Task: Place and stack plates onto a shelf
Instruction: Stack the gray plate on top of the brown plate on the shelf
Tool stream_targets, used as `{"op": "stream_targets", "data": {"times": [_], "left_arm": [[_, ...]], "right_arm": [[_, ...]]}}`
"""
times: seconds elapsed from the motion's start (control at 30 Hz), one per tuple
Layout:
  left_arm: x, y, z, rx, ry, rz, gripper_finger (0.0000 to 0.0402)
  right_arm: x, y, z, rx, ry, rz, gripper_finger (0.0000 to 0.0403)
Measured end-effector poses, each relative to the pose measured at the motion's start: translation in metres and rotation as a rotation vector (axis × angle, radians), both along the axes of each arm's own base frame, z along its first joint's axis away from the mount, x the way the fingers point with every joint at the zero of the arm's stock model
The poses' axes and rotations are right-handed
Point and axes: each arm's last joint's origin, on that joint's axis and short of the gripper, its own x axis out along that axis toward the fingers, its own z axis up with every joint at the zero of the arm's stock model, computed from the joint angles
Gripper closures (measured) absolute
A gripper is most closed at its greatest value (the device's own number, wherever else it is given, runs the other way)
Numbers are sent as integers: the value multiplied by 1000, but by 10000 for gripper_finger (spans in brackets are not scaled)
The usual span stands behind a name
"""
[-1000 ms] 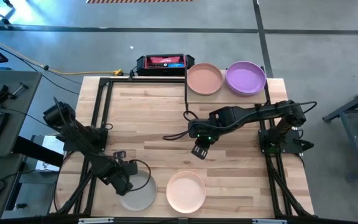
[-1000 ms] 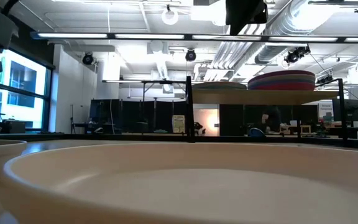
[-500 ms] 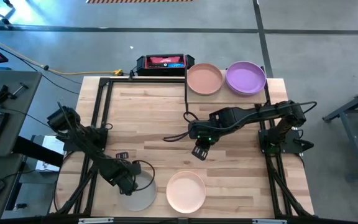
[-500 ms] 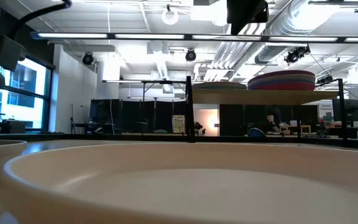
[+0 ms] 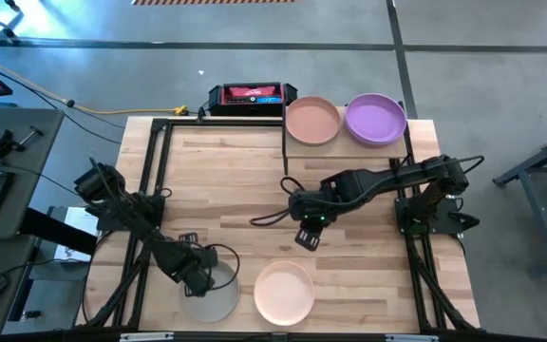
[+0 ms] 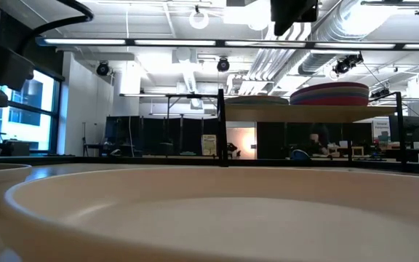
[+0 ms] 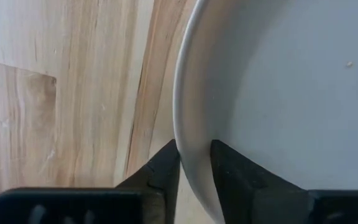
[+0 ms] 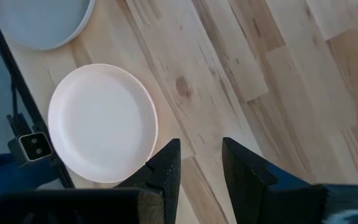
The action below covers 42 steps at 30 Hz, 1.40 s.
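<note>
1. As far as I can see from above, the shelf [image 5: 345, 142] at the far edge of the bench [image 5: 226, 180] already carries two stacks, one with a peach plate [image 5: 311, 121] on top and one with a purple plate [image 5: 376, 120] on top.
2. From the low view, the purple stack shows several coloured rims, but I cannot count them surely.
3. Two plates are left on the bench near its front edge: a grey-beige plate [image 5: 214, 293] and, just beside it, a cream plate [image 5: 284, 292].
4. My left hand [image 7: 194, 163] is at the grey-beige plate, with one finger outside the rim and one inside, pinching it; I judge this plate is not lifted yet.
5. My right hand [image 8: 196, 163] hangs over the middle of the bench, its fingers spread and holding nothing, with the cream plate near it.
6. I judge most of the task is done; these two plates must go to the shelf.
</note>
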Motion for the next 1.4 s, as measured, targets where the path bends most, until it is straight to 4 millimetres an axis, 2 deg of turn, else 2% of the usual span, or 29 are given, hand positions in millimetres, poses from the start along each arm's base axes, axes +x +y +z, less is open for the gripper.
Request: {"op": "stream_targets", "data": {"times": [0.17, 0.23, 0.6, 1.0, 1.23, 1.4], "left_arm": [[2, 1, 0, -13, -7, 40, 383], [2, 0, 0, -17, -11, 63, 394], [2, 1, 6, -41, -38, 94, 400], [-3, 6, 35, -125, -136, 174, 401], [-2, 19, 55, -156, -221, 262, 401], [4, 37, 68, -172, -272, 345, 401]], "right_arm": [[-1, 4, 0, -11, -2, 8, 306], [-2, 6, 0, -8, -2, 5, 306], [-4, 16, 0, -13, -3, -1, 306], [-4, 16, 0, -9, -2, -39, 306], [-5, 14, 0, -36, -1, -96, 306], [-5, 12, -1, -42, 13, -107, 306]]}}
